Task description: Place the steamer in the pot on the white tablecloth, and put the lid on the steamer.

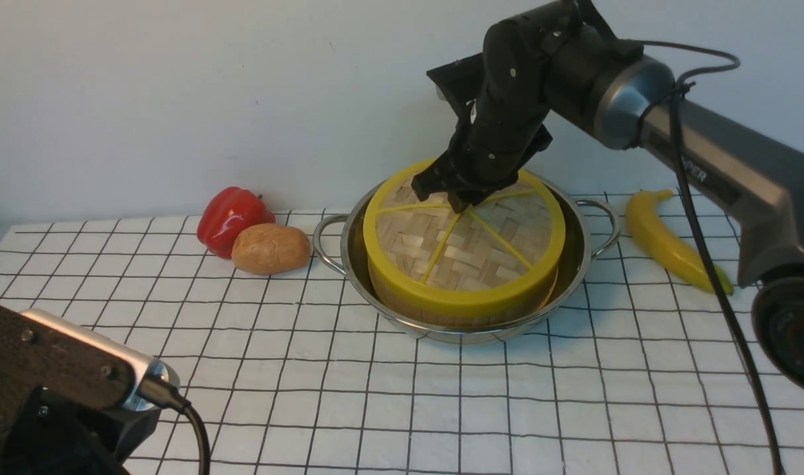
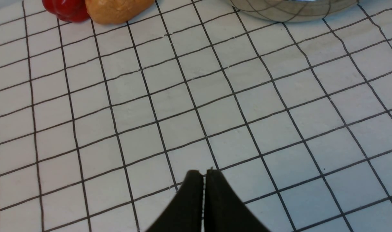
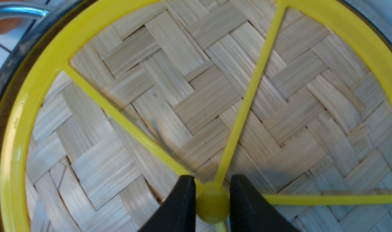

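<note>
Right gripper (image 1: 463, 198) was partly open around the yellow centre knob (image 3: 212, 206) of the lid (image 1: 465, 247), one black finger (image 3: 183, 206) to each side of it in the right wrist view. One lid lay flat on one steamer (image 1: 441, 315), whose bamboo wall showed just below the lid's thick yellow rim, and the steamer sat inside one pot (image 1: 573, 264). Its two looped handles stuck out toward the left and right edges of the counter. That pot stood on the white tablecloth (image 1: 309, 382) at the middle of the far edge. Left gripper (image 2: 204, 175) hung over bare cloth near the front left corner, its two fingers shut together and holding nothing. Three foods lay on the cloth: one red pepper (image 1: 232, 216) and one potato (image 1: 270, 249), touching each other just beside the pot's left handle, and one banana (image 1: 669, 241) near the right handle, toward the far right corner. Four of the lid's yellow spokes could be counted in the front view, the rest being hidden under the gripper.
</note>
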Robot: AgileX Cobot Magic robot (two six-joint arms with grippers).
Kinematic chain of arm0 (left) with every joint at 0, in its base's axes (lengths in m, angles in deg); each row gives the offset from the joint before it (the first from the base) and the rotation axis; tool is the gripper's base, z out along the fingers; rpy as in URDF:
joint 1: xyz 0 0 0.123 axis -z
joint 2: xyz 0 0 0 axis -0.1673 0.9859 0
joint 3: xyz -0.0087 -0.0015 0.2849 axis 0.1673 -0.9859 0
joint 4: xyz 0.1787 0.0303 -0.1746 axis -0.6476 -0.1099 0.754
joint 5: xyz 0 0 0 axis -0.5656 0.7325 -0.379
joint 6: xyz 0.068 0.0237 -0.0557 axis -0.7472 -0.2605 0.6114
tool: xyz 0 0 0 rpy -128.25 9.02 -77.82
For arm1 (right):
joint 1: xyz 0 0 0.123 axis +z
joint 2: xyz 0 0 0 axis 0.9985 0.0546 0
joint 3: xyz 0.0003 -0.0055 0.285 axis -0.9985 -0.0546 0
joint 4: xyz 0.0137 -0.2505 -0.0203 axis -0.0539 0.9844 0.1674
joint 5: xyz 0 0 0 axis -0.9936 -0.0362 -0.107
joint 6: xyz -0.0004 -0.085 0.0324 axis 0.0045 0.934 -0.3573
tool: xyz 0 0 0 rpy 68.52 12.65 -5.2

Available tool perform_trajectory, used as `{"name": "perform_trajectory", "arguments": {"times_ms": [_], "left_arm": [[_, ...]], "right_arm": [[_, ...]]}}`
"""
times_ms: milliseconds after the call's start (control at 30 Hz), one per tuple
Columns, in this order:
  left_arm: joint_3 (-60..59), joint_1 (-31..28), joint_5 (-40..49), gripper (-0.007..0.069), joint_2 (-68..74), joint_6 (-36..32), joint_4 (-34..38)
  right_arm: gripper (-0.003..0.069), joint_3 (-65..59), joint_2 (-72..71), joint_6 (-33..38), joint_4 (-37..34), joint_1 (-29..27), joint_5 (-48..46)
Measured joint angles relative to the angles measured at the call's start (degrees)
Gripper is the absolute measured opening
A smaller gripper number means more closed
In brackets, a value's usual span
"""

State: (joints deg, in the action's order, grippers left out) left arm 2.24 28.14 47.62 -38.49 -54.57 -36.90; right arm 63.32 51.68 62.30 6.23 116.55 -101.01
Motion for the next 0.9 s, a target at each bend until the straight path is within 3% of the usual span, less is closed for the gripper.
{"name": "perform_trajectory", "arguments": {"times_ms": [100, 200, 600, 900], "left_arm": [[0.0, 0.0, 0.0, 0.0001, 0.0, 0.0, 0.0], [0.0, 0.0, 0.0, 0.0001, 0.0, 0.0, 0.0], [0.0, 0.0, 0.0, 0.0001, 0.0, 0.0, 0.0], [0.0, 0.0, 0.0, 0.0012, 0.0, -0.1, 0.0]], "right_arm": [[0.0262, 0.0, 0.1, 0.0, 0.0, 0.0, 0.0], [0.0283, 0.0, 0.2, 0.0, 0.4, 0.0, 0.0], [0.0286, 0.0, -3.4, -0.7, 0.0, -0.6, -0.3], [0.0281, 0.0, -20.2, -1.0, -2.0, -1.0, -0.4]]}}
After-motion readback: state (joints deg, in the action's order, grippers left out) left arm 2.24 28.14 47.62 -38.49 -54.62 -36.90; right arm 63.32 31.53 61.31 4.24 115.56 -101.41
